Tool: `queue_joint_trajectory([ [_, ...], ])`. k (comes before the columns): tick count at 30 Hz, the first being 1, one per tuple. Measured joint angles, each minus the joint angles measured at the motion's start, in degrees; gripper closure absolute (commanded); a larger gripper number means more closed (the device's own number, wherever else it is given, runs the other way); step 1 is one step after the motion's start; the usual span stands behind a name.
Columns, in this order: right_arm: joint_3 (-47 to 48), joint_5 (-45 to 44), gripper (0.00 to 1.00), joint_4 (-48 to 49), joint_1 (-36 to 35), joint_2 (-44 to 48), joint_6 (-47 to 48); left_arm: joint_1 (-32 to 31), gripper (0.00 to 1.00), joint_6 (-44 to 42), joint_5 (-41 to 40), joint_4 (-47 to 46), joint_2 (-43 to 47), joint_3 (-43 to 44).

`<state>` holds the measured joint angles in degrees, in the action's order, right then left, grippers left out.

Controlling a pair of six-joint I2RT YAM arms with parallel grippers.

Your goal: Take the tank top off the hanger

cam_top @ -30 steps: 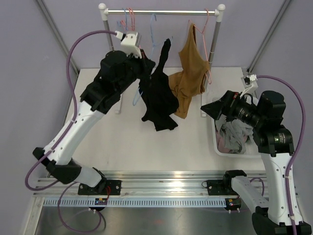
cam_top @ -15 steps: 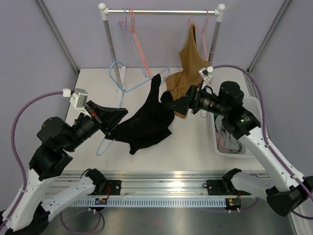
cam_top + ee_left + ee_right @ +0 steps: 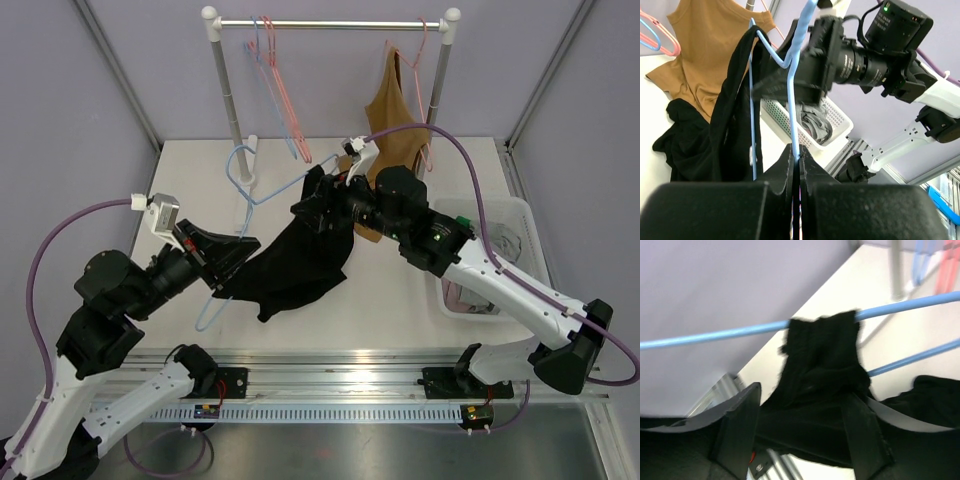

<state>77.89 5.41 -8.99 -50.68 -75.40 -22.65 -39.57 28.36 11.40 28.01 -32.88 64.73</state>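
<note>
Overhead, 1 black tank top [image 3: 300, 265] sags above the table [image 3: 190, 170]. Left wrist: left gripper [image 3: 796, 152] jaws pinch 1 blue hanger [image 3: 792, 100]. Right wrist: right gripper [image 3: 801, 412] jaws flank 1 strap [image 3: 822, 355] draped on it; grip cannot be told.

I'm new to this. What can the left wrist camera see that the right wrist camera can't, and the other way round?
Only the left wrist view: the brown tank top, the white basket of clothes, the right arm, and the left jaws shut on the blue hanger. Only the right wrist view: close up, the black tank top with its strap draped over the hanger bar, and the rack post. Both: that hanger and that top.
</note>
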Motion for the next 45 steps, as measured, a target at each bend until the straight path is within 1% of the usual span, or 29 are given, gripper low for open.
queue_joint_trajectory([
  [1, 0.31, -1.84, 0.42, -0.17, 0.0, -0.17, 0.24, 0.0, 1.0, -0.02, 0.0, 0.0, 0.26, -0.28],
  [3, 0.55, -4.87, 0.5, -0.35, 0.0, -0.28, 0.7, 0.0, 1.0, -0.02, -0.02, 0.15, 0.55, -0.72],
  [4, 0.66, -6.14, 0.61, -0.48, -0.02, -0.33, 0.98, 0.0, 1.0, -0.02, -0.04, 0.37, 0.57, -0.87],
  [5, 0.74, -7.21, 0.64, -0.7, -0.02, -0.39, 1.49, 0.0, 1.0, -0.04, -0.07, 0.44, 0.57, -1.05],
  [7, 1.03, -9.05, 0.65, -0.76, -0.02, -0.63, 1.79, 0.0, 1.0, -0.04, -0.11, 1.07, 0.57, -1.4],
  [8, 1.09, -9.51, 0.67, -0.79, -0.02, -0.66, 1.92, 0.0, 1.0, -0.04, -0.31, 1.51, 0.59, -1.53],
  [10, 1.18, -10.38, 0.77, -0.81, -0.02, -0.66, 2.14, 0.0, 1.0, -0.09, -0.85, 2.49, 0.57, -1.53],
  [11, 1.18, -10.62, 0.97, -0.81, -0.02, -0.66, 2.27, 0.0, 1.0, -0.13, -1.16, 2.75, 0.59, -1.53],
  [12, 1.18, -10.93, 1.0, -0.83, -0.02, -0.66, 2.75, 0.0, 1.0, -0.24, -1.38, 2.95, 0.61, -1.53],
  [16, 1.18, -13.75, 1.0, -1.68, -0.02, -0.66, 3.48, 0.0, 1.0, -0.35, -1.49, 3.21, 0.68, -1.53],
  [20, 1.49, -20.11, 1.0, -4.76, 0.31, -0.76, 5.44, 0.0, 1.0, -0.48, -1.9, 4.04, 1.09, -1.53],
  [23, 3.26, -22.77, 1.0, -7.63, 3.56, -1.88, 5.97, 0.0, 1.0, -0.5, -1.6, 4.74, 1.75, -1.51],
  [27, 4.17, -22.88, 1.0, -9.42, 10.03, -3.15, 5.46, 0.0, 1.0, -0.5, -0.48, 4.92, 2.08, -1.49],
  [30, 4.24, -22.21, 1.0, -11.19, 12.79, -3.65, 5.11, 0.0, 1.0, -0.46, 0.02, 4.85, 2.14, -1.49],
  [32, 4.26, -20.31, 1.0, -12.31, 13.6, -3.87, 4.85, 0.0, 1.0, -0.33, 0.22, 4.04, 2.43, -1.6],
  [33, 4.0, -17.9, 1.0, -12.44, 13.81, -3.74, 4.57, 0.0, 1.0, -0.09, 0.44, 2.64, 2.71, -1.99],
  [35, 1.22, -12.72, 1.0, -10.84, 13.94, -2.05, 3.76, 0.0, 1.0, 0.46, 1.07, -3.28, 3.56, -4.28],
  [37, -2.89, -6.75, 1.0, -10.47, 14.03, 1.49, 2.45, 0.0, 1.0, 0.57, 1.92, -8.96, 2.97, -5.77],
  [40, -7.06, 3.15, 1.0, -10.62, 14.19, 7.52, 0.85, 0.0, 1.0, -0.39, 2.08, -19.47, -1.68, -5.97],
  [43, -8.98, 13.62, 1.0, -10.88, 14.23, 13.88, 0.02, -0.28, 1.0, -2.71, 1.05, -31.26, -8.07, -5.99],
  [45, -9.46, 19.02, 1.0, -12.41, 14.23, 17.86, 0.31, -1.29, 1.0, -5.75, -1.11, -38.93, -12.83, -6.03],
])
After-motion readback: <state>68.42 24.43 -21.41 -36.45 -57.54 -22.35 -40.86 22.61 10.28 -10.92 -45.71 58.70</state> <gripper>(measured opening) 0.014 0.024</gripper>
